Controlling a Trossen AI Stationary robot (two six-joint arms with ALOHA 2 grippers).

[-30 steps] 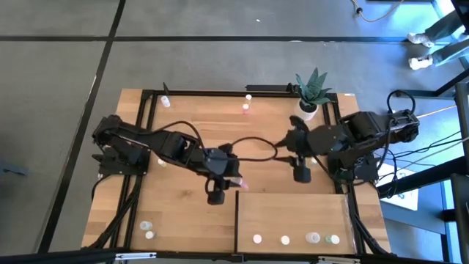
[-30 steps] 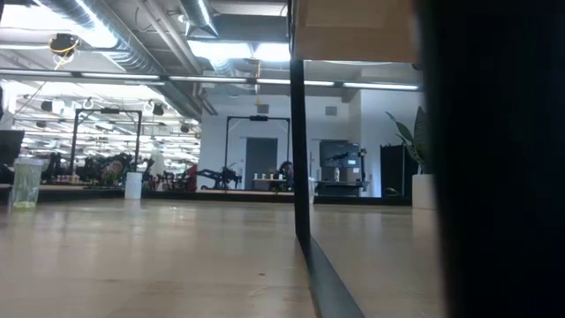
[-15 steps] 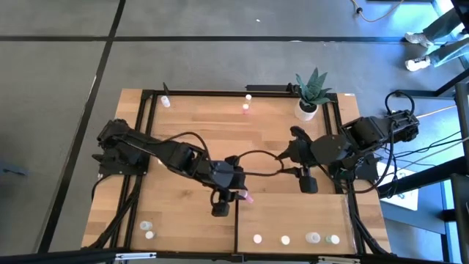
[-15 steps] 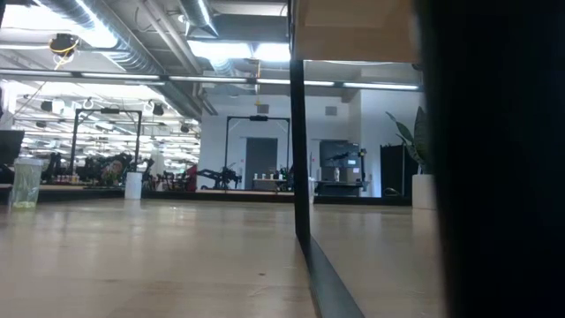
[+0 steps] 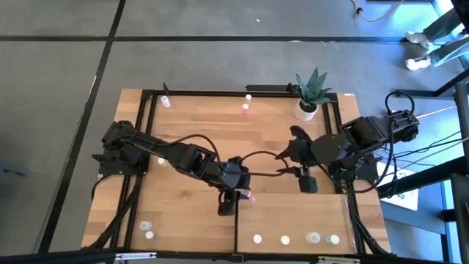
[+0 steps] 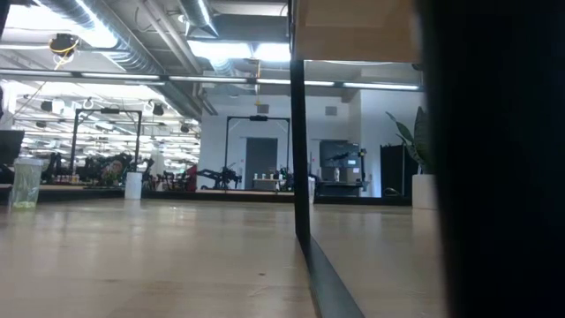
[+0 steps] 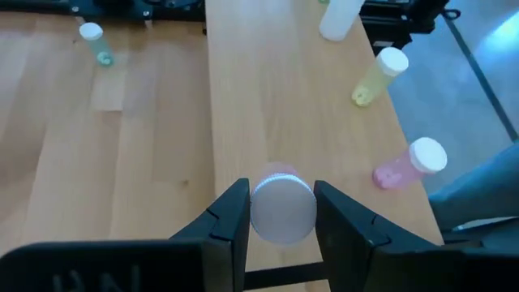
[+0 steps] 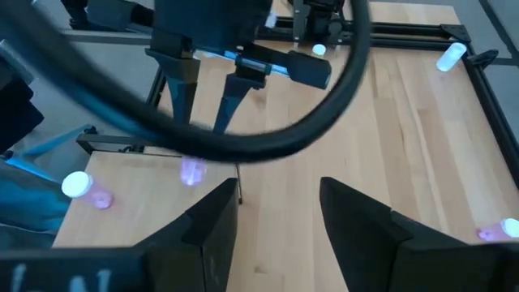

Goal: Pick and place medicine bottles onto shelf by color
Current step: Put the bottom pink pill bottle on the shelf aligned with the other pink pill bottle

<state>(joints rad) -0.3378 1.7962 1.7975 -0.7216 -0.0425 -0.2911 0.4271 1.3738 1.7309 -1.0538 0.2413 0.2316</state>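
High view: left hand (image 5: pixel 229 207) is stretched out to mid-bench, right at the shelf's (image 5: pixel 293 216) dark left edge, with a pink bottle (image 5: pixel 249 196) showing at its tip. Right hand (image 5: pixel 306 182) waits just behind the shelf's back edge, nothing visible between its fingers. Four bottles sit in a row along the shelf's front edge (image 5: pixel 293 238); two more lie on the bench (image 5: pixel 183 220) at front left, and a few at the back. Low view: only bench surface, the shelf's dark edge (image 6: pixel 305 238) and the room beyond; neither hand shows, though a pale bottle (image 6: pixel 26 183) stands far left. Left wrist view: fingers (image 7: pixel 231 219) are nearly closed on the white-capped pink bottle (image 7: pixel 282 207), its long axis pointing away along the fingers, cap toward the camera; the grip is confirmed here, not from above. Beyond it lie another pink bottle (image 7: pixel 409 164) and a yellow one (image 7: pixel 377 75) on pale wood. Judgement: the pink mate lies ahead and to one side of the held bottle, so the placement turns on reaching that side; the left arm is nearer. Right wrist view: fingers (image 8: pixel 212 227) stand moderately apart and empty.
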